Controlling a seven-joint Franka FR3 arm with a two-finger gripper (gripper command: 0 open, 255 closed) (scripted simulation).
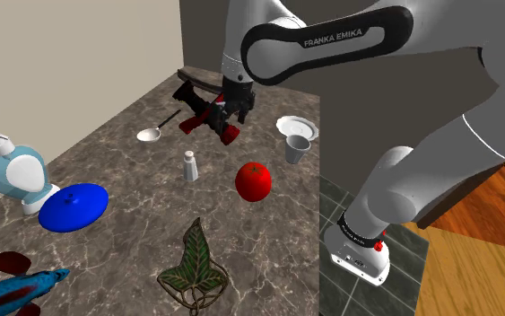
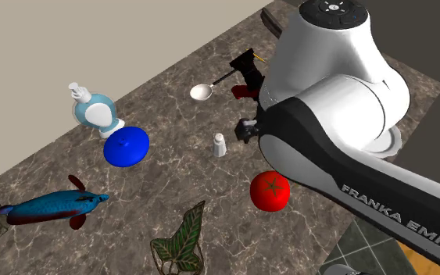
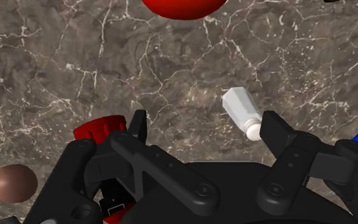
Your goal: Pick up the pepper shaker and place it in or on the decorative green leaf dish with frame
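Shaker (image 3: 240,108) just beside spread pincer (image 3: 206,124).

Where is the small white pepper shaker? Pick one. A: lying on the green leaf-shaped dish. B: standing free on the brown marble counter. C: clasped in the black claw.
B: the white pepper shaker stands upright on the brown marble counter, apart from the open black claw and the green leaf-shaped dish.

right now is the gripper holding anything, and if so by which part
Nothing is held: the gripper is open above the counter, and the white pepper shaker stands outside it, untouched.
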